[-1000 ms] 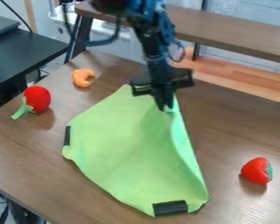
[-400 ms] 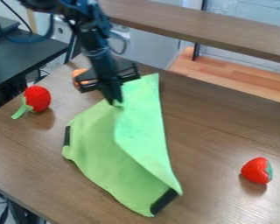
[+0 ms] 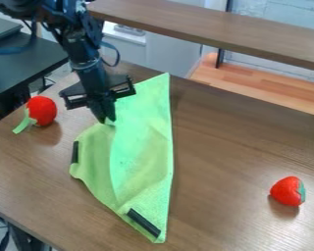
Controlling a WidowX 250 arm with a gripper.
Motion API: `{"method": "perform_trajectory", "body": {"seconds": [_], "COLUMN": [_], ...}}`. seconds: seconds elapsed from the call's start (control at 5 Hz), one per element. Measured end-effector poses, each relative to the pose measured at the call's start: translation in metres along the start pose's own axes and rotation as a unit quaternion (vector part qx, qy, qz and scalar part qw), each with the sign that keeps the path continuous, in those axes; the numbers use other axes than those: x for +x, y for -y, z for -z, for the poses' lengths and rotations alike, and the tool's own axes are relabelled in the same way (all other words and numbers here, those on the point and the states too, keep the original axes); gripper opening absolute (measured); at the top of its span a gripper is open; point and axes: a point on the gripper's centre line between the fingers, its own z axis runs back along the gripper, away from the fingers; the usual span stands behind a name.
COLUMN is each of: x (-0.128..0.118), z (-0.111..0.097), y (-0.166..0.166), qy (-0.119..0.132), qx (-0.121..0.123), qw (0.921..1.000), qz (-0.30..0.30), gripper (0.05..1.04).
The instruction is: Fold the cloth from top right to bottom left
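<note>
1. Camera view: I have the black two-finger claw (image 3: 108, 120) over the left part of the work, above the cloth's upper left, clenched on an edge of the light green fabric cloth (image 3: 143, 162).
2. The cloth lies on the brown wood-grain table (image 3: 231, 147), partly folded. A paler flap comes over from the right and leans left, its edge running from the claw down toward the bottom.
3. Fold line on the right, top point to bottom tip. One black strip (image 3: 143, 223) slants near that tip; another black strip (image 3: 75, 152) stands on the left edge.
4. Left of the claw, near it: a round red toy with a pale green stem (image 3: 42, 109).
5. Well apart, lower right: a red toy strawberry with a green cap (image 3: 287, 191).
</note>
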Motion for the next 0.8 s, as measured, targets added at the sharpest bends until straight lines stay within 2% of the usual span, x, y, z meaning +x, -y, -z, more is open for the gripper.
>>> {"method": "perform_trajectory", "body": {"seconds": [0.2, 0.4, 0.6, 0.8], "x": [-0.006, -0.001, 0.005, 0.022], "z": [0.006, -0.007, -0.021, -0.052], "y": [-0.019, -0.033, -0.050, -0.054], "qy": [-0.006, 0.008, -0.005, -0.029], "qx": [0.015, 0.019, 0.090, 0.170], "qw": [0.9998, 0.9998, 0.9956, 0.9808], "qz": [-0.014, -0.009, 0.025, 0.091], "gripper": [0.233, 0.499, 0.800, 0.995]}}
